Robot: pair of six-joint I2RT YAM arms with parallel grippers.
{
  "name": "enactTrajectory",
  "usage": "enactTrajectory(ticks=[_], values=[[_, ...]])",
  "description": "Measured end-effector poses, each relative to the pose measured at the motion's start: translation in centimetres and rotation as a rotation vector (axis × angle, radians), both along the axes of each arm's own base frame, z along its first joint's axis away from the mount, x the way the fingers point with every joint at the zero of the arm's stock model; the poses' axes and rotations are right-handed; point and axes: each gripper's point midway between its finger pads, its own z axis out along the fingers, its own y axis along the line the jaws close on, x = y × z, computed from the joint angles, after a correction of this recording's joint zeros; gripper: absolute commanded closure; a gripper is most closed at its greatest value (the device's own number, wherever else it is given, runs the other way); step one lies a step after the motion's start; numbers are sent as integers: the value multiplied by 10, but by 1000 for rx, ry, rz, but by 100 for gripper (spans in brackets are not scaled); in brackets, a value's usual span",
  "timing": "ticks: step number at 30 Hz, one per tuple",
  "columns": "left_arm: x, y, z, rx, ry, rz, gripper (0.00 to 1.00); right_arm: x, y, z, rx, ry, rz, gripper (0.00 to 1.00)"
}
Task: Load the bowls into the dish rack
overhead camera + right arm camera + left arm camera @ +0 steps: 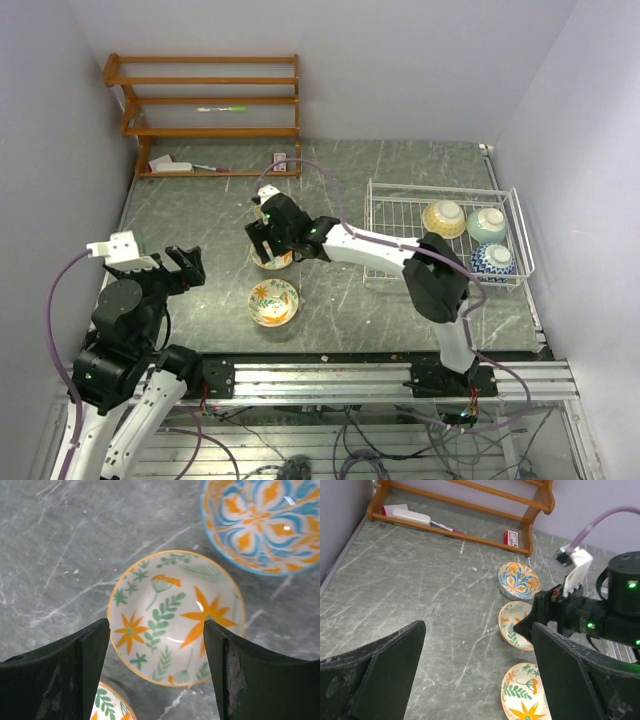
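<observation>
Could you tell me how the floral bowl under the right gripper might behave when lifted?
The floral bowl looks glazed, with bright glints, so it may slip in the right gripper. It looks rigid and could chip if dropped on the hard table. Sitting upright, it seems unlikely to roll.

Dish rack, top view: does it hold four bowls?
No: only a cream bowl, a green bowl and a blue bowl sit in the dish rack.

A wooden shelf (210, 100) holds a pen (222, 108) on its middle board and a white box (172, 165) on its lowest. A red carton (510, 538) stands by its right leg.
</observation>
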Motion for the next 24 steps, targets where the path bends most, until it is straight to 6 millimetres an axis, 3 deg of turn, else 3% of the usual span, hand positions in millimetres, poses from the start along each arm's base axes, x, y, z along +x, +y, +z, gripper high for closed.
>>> enactTrajectory(ticks=[3, 8, 13, 15, 24], values=[[-3, 6, 7, 1, -6, 23, 2, -6, 16, -17, -13, 25, 51, 25], [-10, 12, 46, -14, -66, 45, 2, -16, 46, -31, -15, 41, 120, 29], [-22, 20, 80, -32, -140, 60, 2, -17, 54, -47, -59, 25, 109, 37], [-24, 23, 85, -31, -152, 72, 2, -16, 50, -53, -87, 16, 91, 44], [-28, 31, 77, -4, -128, 104, 2, -10, 40, -60, -168, -37, 27, 39]])
